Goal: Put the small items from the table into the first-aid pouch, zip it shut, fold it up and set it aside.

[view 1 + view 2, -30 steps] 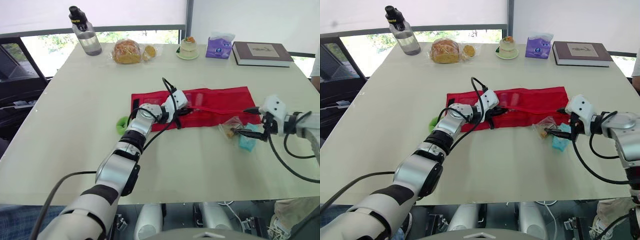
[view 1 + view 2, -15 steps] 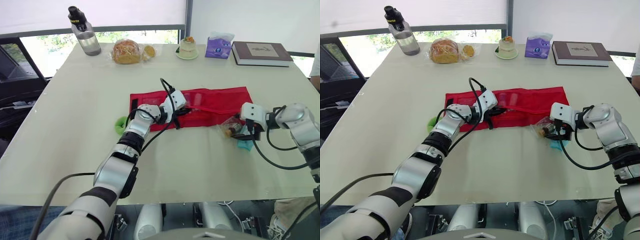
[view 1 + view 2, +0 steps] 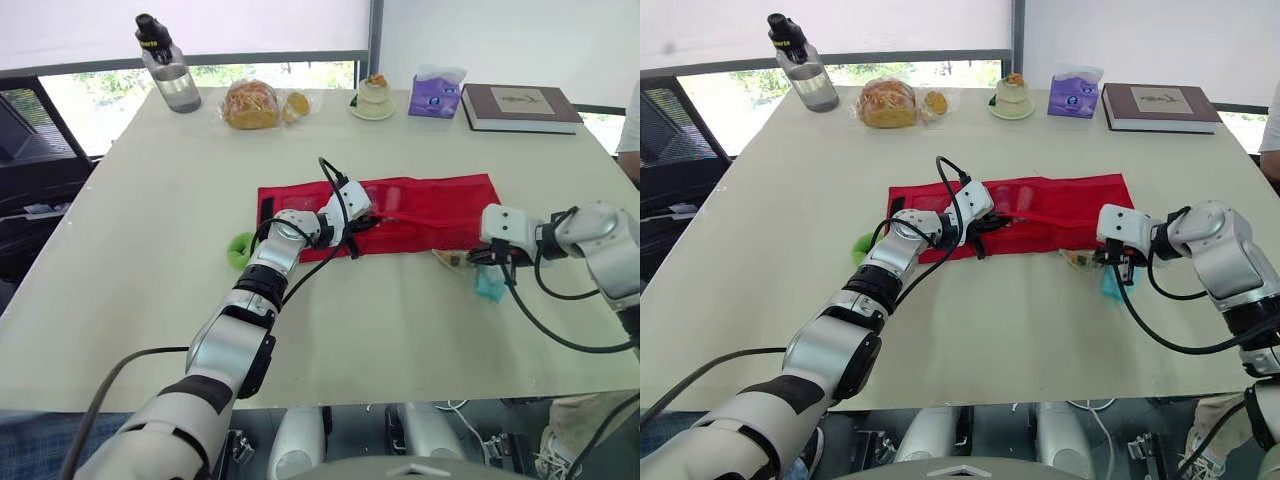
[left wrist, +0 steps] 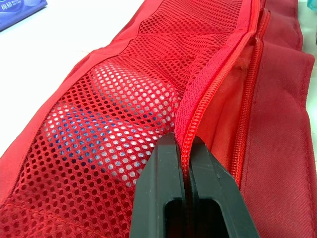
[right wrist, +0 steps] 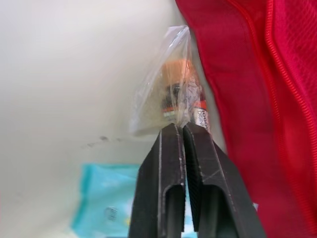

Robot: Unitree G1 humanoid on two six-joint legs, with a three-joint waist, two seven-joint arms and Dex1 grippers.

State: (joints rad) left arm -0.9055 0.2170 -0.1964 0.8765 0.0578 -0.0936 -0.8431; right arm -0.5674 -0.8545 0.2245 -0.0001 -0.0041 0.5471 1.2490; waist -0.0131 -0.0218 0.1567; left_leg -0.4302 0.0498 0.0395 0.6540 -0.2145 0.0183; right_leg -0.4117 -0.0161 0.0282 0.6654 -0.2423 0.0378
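Pouch (image 3: pixel 430 205): solid red all over. I see its mesh (image 4: pixel 99 144) in the same red, an even grid of round holes, with blue and white showing through. Zip (image 4: pixel 218 84): matching red.

Left fingers (image 4: pixel 158 193) and right fingers (image 5: pixel 166 183): plain black.

Bag (image 5: pixel 153 94): clear plastic, with orange, white and a dark band inside. Packet (image 5: pixel 104 213): pale turquoise. Green item (image 3: pixel 240 250): bright lime.

Surface (image 3: pixel 150 180): I log it as plain cream, no pattern.

Far edge: tissue box (image 3: pixel 436 92) purple, white tissue on top. Book (image 3: pixel 520 105) dark brown with a pale label. Bottle (image 3: pixel 165 65) clear, black cap. Bread (image 3: pixel 250 103) golden-brown.
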